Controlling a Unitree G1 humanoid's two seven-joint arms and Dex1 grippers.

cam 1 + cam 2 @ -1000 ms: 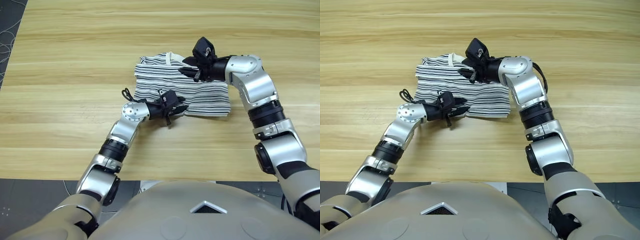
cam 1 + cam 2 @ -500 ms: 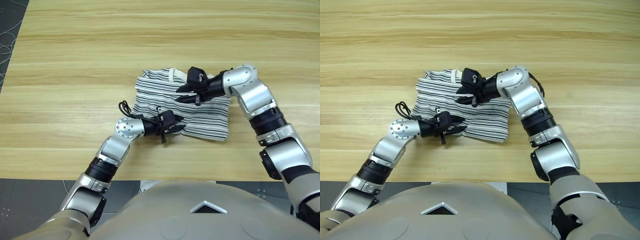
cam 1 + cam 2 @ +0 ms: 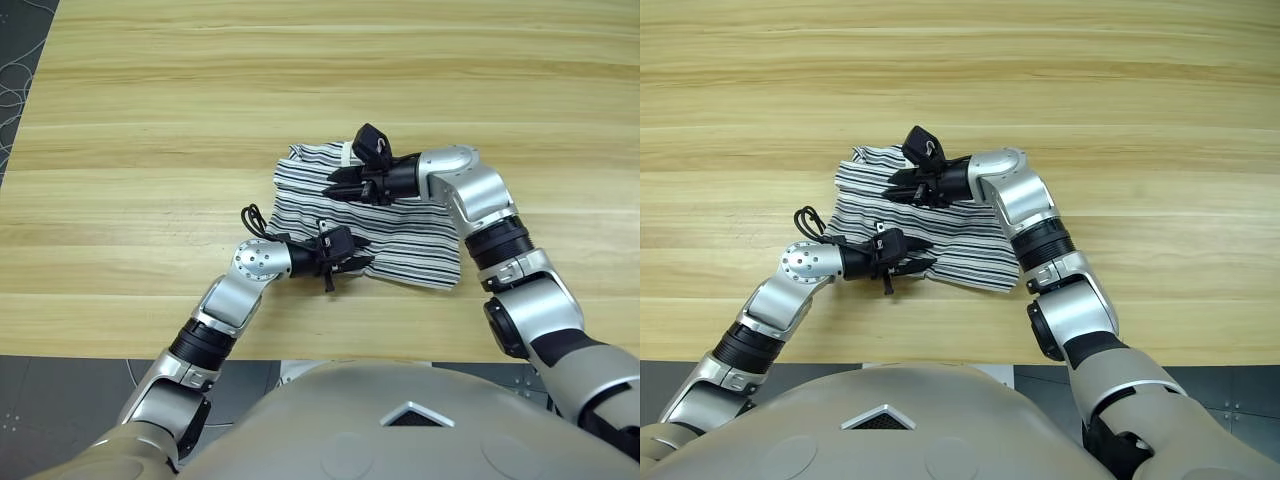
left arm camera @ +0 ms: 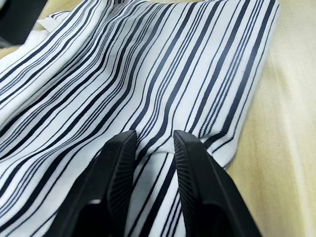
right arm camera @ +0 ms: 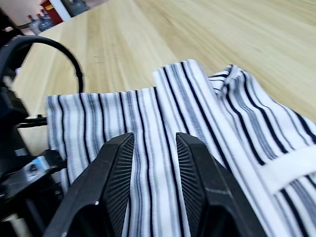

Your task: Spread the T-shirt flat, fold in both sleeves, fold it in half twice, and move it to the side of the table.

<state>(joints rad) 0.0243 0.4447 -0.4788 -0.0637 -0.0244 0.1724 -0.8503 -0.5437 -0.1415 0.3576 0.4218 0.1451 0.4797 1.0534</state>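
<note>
The black-and-white striped T-shirt (image 3: 410, 240) lies folded into a rough rectangle in the middle of the wooden table (image 3: 150, 120), its collar at the far edge. My left gripper (image 3: 362, 262) is at the shirt's near edge, part open over the fabric, which runs between the black fingers (image 4: 118, 163). My right gripper (image 3: 332, 187) comes in from the right over the far part of the shirt beside the collar. It is part open over the cloth (image 5: 155, 163).
Bare wood stretches wide to the left, right and far side of the shirt. The table's near edge (image 3: 300, 358) runs close behind my left elbow. The table's left edge borders dark floor with cables (image 3: 20, 60).
My right gripper has swung left across the far part of the shirt, toward the collar. The left gripper and the shirt's near edge have shifted toward me; the shirt lies slightly skewed.
</note>
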